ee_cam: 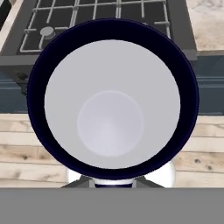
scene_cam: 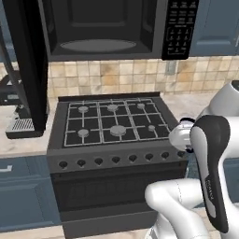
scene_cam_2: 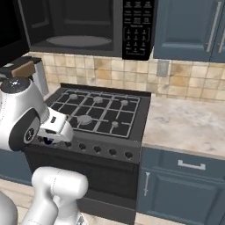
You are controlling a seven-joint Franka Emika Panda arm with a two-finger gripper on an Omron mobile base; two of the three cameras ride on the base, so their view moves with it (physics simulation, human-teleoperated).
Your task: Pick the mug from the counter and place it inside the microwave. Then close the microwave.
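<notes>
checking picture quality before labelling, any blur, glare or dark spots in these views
Hand view: the mug sits so close it looks huge, rim sharp, no glare. Left base view: the microwave inside is dim, with soft edges overall. Right base view: even flat light on the counter.

The white arm folds low, its claw (ee_cam: 112, 181) clamped tight, pointing downward.

The mug (ee_cam: 112, 113) hides the fingertips; the arm covers most of it in both base views.

One mug (ee_cam: 111, 109), one microwave (scene_cam: 105, 28), one stove (scene_cam: 112, 122) — six burners, eight knobs.
</notes>
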